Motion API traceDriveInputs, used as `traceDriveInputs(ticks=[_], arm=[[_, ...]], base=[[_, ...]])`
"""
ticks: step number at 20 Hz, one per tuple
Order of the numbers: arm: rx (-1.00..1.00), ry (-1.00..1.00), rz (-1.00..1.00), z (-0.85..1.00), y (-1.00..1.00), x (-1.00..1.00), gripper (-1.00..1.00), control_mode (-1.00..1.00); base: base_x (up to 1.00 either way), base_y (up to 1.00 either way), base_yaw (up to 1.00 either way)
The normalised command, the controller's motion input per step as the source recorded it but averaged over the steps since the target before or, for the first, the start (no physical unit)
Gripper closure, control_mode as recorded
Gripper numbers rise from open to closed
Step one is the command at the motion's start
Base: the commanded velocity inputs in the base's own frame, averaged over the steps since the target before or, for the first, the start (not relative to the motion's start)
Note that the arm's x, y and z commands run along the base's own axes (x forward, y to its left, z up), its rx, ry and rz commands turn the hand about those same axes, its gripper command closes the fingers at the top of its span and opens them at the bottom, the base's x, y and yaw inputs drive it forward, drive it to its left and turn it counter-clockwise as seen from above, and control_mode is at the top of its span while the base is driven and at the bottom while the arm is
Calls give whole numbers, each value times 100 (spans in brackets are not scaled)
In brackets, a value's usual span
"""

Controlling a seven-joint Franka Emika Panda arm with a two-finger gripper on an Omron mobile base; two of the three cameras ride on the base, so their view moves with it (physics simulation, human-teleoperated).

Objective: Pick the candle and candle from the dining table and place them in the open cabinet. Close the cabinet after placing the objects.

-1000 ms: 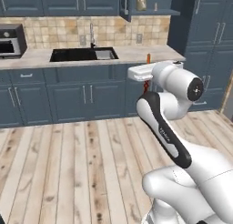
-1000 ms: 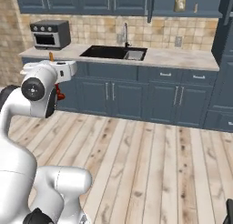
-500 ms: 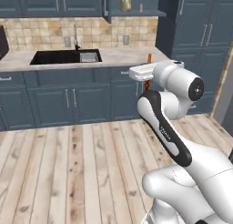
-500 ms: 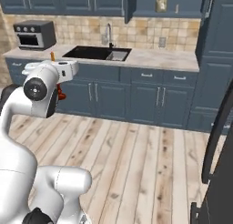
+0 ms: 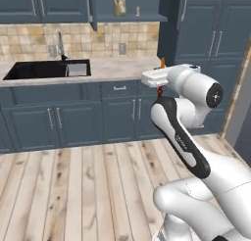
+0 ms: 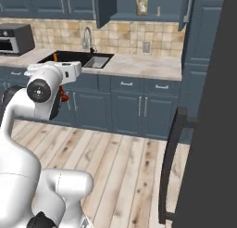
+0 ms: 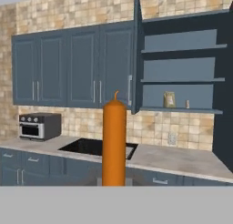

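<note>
left base view: the gripper (image 5: pixel 159 78) sits at chest height in front of the counter (image 5: pixel 115 68), clenched on a candle (image 5: pixel 162 62) whose orange tip pokes up above the hand and whose red foot shows below it. the open cabinet (image 5: pixel 128 18) hangs up and to the left of the hand, with a small bag (image 5: pixel 119 5) and a tiny grey thing i take for the other candle (image 5: pixel 138 11) on its lower shelf. i judge the carry is under way and the hand needs to go well higher.

right base view: the hand (image 6: pixel 69 70) is low, at counter level, near the sink (image 6: pixel 78 59); the cabinet (image 6: pixel 152 17) is high and to the right, its door (image 6: pixel 98 9) swung out on the left side. i'd drive closer and square up first, then lift.

hand view: the candle (image 7: pixel 113 143) stands upright dead centre, so the grip looks true. the shelf (image 7: pixel 182 110) lies right of it, the door edge (image 7: pixel 136 54) just beside. i'd come in right of that edge, keep the candle vertical, and set it down clear of the bag (image 7: pixel 169 99).
</note>
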Motion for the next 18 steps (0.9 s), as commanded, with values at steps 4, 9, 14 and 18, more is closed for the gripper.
traceDriveInputs(ticks=[4, 9, 14, 18], arm=[[0, 0, 0, 0, 0, 0, 100, 100], [0, 0, 0, 0, 0, 0, 100, 100], [0, 0, 0, 0, 0, 0, 100, 100], [0, 0, 0, 0, 0, 0, 100, 100]], base=[[100, 1, 0], [100, 2, -1], [99, 0, -8], [100, 0, -8]])
